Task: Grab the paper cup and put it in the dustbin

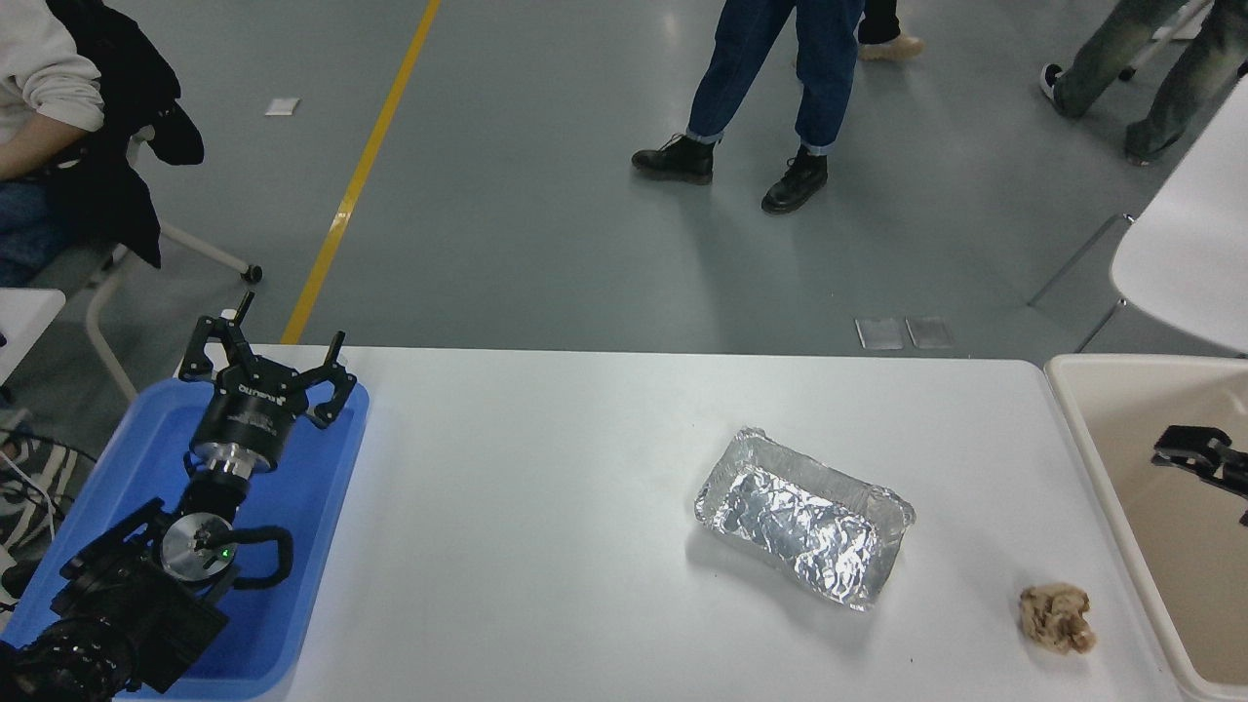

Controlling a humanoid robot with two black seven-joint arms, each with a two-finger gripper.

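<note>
Fingers spread on our left gripper above the blue tray; right gripper over dustbin — grip unclear.

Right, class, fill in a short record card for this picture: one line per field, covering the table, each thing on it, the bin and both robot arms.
table: white table
foil tray: crinkled silver foil tray, right of the table's middle
paper wad: brownish paper wad, near the table's right edge
blue tray: blue tray at the table's left end
dustbin: cream dustbin beside the table's right end
paper cup: none in view
left gripper: left gripper open, over the blue tray
right gripper: right gripper partly in view over the dustbin; state unclear
</note>
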